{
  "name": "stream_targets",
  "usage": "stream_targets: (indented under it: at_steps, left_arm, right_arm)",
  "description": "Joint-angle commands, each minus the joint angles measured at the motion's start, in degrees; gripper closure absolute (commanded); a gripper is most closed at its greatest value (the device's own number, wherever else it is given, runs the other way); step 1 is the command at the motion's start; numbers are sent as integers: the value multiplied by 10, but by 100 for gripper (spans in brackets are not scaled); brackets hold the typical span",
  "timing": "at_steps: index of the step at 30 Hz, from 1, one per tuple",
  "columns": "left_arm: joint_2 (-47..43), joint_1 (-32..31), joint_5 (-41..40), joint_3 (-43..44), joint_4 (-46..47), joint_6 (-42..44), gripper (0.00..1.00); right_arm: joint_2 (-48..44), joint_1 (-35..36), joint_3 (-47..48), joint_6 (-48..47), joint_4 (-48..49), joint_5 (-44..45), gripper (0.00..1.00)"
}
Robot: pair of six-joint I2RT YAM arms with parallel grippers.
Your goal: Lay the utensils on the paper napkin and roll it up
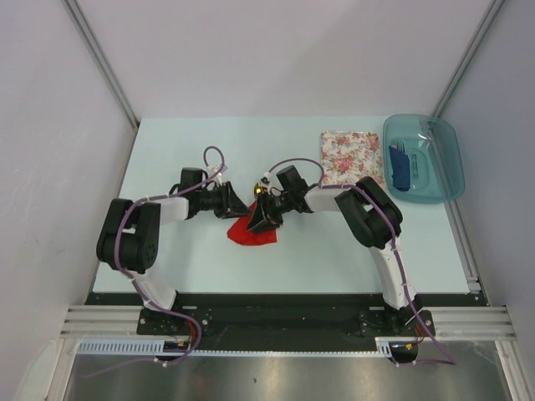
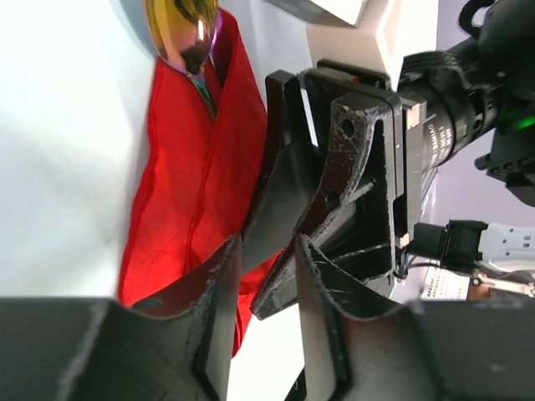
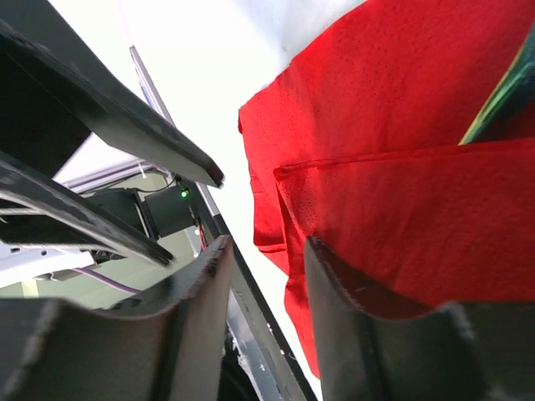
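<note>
The red paper napkin (image 1: 251,231) lies folded and rumpled at the table's middle; it also shows in the left wrist view (image 2: 196,184) and the right wrist view (image 3: 401,125). A gold spoon head (image 2: 185,29) sticks out of its fold, seen from above as a small gold spot (image 1: 260,190). A slim greenish-gold handle (image 3: 501,96) pokes from the fold. My left gripper (image 2: 263,288) is open, its fingers above the napkin. My right gripper (image 3: 267,309) is open, one finger (image 3: 343,334) touching the folded napkin. The two grippers meet tip to tip over the napkin (image 1: 247,210).
A white floral napkin (image 1: 351,156) lies at the back right. A teal tray (image 1: 451,142) beside it holds a blue item (image 1: 400,167). The table's near black edge (image 3: 251,309) runs well below the napkin.
</note>
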Motion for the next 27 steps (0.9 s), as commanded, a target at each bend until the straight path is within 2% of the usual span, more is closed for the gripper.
stream_targets:
  at_steps: [1,8,17,24,27]
  left_arm:
    - [17,-21,12,20,20,-14,65]
    - [43,-34,-4,20,-13,7,72]
    - [69,-34,-40,47,-96,58,84]
    - [69,-33,-73,53,-124,72,95]
    - [64,-33,-77,48,-121,72,97]
  right_arm:
    - [6,3,5,-1,14,6,59]
    - [5,3,1,1,20,4,66]
    - [-25,7,11,-1,30,-2,69]
    - [-92,-13,-1,5,22,-31,70]
    - [-118,-32,-24,-20,2,-24,75]
